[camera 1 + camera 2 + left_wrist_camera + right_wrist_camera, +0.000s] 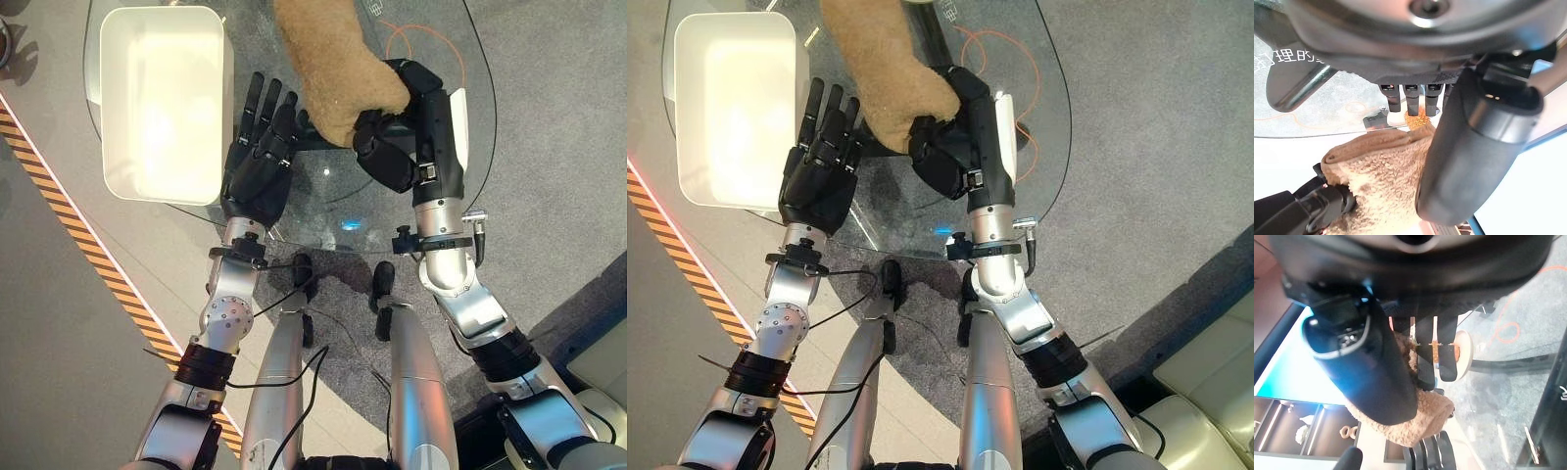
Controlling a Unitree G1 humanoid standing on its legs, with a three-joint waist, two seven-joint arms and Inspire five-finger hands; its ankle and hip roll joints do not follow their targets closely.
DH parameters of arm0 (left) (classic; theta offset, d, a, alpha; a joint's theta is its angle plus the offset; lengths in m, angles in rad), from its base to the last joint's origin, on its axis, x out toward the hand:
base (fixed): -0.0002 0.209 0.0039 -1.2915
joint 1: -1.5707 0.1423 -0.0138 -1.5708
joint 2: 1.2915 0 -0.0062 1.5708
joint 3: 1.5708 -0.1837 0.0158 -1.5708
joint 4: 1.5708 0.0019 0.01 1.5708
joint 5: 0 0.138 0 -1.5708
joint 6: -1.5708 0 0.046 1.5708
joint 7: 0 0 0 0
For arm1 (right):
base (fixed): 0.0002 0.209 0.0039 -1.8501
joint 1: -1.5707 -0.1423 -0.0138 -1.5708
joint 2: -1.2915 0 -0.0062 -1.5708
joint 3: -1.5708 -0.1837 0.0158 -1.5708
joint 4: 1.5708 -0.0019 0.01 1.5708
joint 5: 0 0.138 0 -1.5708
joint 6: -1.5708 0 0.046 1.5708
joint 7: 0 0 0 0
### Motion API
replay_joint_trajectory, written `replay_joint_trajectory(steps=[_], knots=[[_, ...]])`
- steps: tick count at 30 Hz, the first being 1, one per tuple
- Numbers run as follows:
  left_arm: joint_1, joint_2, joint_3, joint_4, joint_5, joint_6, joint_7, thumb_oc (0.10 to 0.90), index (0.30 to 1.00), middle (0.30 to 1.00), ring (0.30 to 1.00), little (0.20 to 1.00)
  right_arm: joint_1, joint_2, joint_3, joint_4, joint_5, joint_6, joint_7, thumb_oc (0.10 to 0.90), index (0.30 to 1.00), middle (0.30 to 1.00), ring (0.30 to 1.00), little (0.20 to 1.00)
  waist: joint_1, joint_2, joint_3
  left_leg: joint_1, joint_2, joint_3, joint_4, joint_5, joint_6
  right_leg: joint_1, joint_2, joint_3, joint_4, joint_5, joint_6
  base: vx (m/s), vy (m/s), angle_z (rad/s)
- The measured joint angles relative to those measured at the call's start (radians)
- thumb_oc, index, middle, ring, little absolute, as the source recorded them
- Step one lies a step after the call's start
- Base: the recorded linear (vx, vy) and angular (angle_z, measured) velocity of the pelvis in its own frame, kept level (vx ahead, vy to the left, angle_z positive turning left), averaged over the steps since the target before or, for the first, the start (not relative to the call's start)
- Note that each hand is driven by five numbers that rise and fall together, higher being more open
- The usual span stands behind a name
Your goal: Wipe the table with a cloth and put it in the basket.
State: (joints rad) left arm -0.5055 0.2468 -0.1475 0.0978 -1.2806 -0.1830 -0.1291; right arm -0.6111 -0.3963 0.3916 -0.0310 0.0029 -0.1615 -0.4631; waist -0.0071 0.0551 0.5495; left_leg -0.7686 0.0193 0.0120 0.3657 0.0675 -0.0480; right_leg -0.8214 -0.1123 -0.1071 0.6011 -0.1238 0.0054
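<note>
We have the cloth: tan, thick-pile terry, bunched into a soft lump, held up over the glass table and running off the 12 o'clock edge of the head view. Right hand is clamped on its near end, fingers and thumb curled into the pile; its wrist view confirms fabric pinched between thumb and fingers.

Left hand sits just beside the cloth at its 9 o'clock, fingers straight and spread, holding nothing. Fingertips look close to the fabric edge; we can't tell whether they touch.

Basket: white, rectangular tub, smooth rigid walls, rounded corners, nothing in it, at 10 o'clock from the hands, sitting on the table's left part.

Table is clear round glass, so grey carpet and an orange cable loop show through it.

Our read: the grip is set, and this is either the wiping step or the start of the transfer. Next move needs the left hand to close on the cloth, then the right hand to release. The cloth is floppy, so expect the trailing end to drag or hang over the rim.
</note>
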Motion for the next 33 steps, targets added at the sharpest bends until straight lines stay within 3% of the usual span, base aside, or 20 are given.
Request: replay_joint_trajectory(steps=[19,33], knots=[[-0.032,0.001,0.001,-0.001,0.0,-0.005,-0.076,0.8,0.9,0.9,0.9,0.9,-0.001,-0.002,0.023,0.0,0.0,0.039,0.06,0.1,0.3,0.3,0.3,0.2,-0.002,0.0,0.0,0.0,0.0,0.0,-0.001,0.0,0.0,-0.001,0.0,0.001,0.001,0.0,0.0,0.0,0.0,0.0],[-0.037,0.004,0.015,-0.003,0.0,-0.069,-0.086,0.8,0.9,0.9,0.9,0.9,-0.005,-0.024,0.023,0.0,-0.001,0.044,0.112,0.1,0.3,0.3,0.3,0.2,-0.018,0.0,0.0,0.0,0.0,0.001,-0.003,0.0,0.0,-0.002,0.0,0.002,0.002,0.0,0.0,0.0,0.0,0.0]])
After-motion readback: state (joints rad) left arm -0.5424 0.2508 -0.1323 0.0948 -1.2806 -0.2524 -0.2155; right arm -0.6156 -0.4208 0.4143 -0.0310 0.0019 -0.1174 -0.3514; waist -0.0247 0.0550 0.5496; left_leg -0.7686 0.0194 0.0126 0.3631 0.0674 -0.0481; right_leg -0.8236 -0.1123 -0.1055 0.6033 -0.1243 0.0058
